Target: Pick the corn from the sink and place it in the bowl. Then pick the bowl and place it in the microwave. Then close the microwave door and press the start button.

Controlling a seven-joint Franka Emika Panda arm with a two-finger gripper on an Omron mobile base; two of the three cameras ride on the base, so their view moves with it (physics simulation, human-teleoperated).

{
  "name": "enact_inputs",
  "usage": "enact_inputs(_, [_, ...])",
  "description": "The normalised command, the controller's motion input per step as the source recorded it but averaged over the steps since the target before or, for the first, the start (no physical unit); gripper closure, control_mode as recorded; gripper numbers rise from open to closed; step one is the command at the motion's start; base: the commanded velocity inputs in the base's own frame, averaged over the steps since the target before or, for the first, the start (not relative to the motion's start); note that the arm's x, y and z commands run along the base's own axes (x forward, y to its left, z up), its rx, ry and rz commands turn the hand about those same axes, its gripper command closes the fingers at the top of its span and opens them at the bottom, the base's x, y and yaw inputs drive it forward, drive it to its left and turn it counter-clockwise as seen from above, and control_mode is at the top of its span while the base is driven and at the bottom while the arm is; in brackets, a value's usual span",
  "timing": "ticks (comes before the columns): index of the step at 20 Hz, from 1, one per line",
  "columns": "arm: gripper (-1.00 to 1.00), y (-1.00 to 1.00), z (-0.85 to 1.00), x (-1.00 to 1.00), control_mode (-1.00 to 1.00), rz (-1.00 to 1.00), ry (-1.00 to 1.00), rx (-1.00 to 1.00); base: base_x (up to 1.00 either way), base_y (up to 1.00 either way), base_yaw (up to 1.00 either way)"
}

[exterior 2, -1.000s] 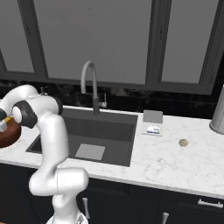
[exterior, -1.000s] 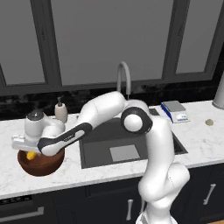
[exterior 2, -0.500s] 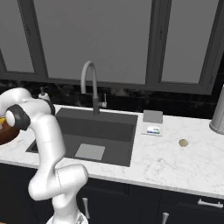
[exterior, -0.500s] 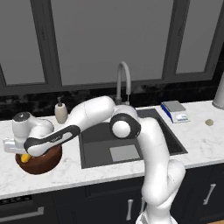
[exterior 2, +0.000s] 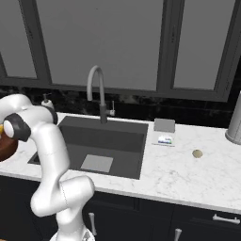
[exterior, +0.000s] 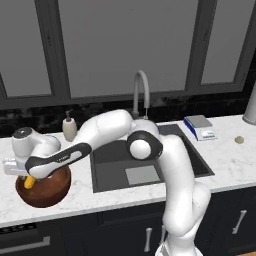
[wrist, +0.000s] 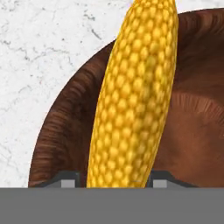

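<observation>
Tool (wrist: 114,181): we note it lower over the bowl (exterior: 47,187) than before, fingers flanking the corn (wrist: 135,96); grip or release, we cannot tell.

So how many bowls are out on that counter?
1. A reddish-brown bowl sits on the marble counter left of the sink, with the corn above it. Others could be hidden behind the arm.

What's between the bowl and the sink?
Bare marble counter, nothing on it, in the left base view. The bowl sits left of the sink; the soap bottle stands further back.
</observation>
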Motion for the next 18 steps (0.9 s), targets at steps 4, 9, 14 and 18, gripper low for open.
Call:
enact_inputs(4, [-1.00, -0.26, 0.00, -0.26, -1.00, 0.00, -0.07, 0.06, 0.00, 0.00, 0.00])
enact_inputs(9, [-1.00, -0.23, 0.13, -0.33, -1.00, 0.00, -0.11, 0.06, 0.00, 0.00, 0.00])
enact_inputs(14, [-1.00, -0.52, 0.54, -0.51, -1.00, -0.03, -0.14, 0.14, 0.00, 0.00, 0.00])
enact_inputs(18, [-1.00, -0.47, 0.79, -0.05, -1.00, -0.02, -0.14, 0.13, 0.00, 0.00, 0.00])
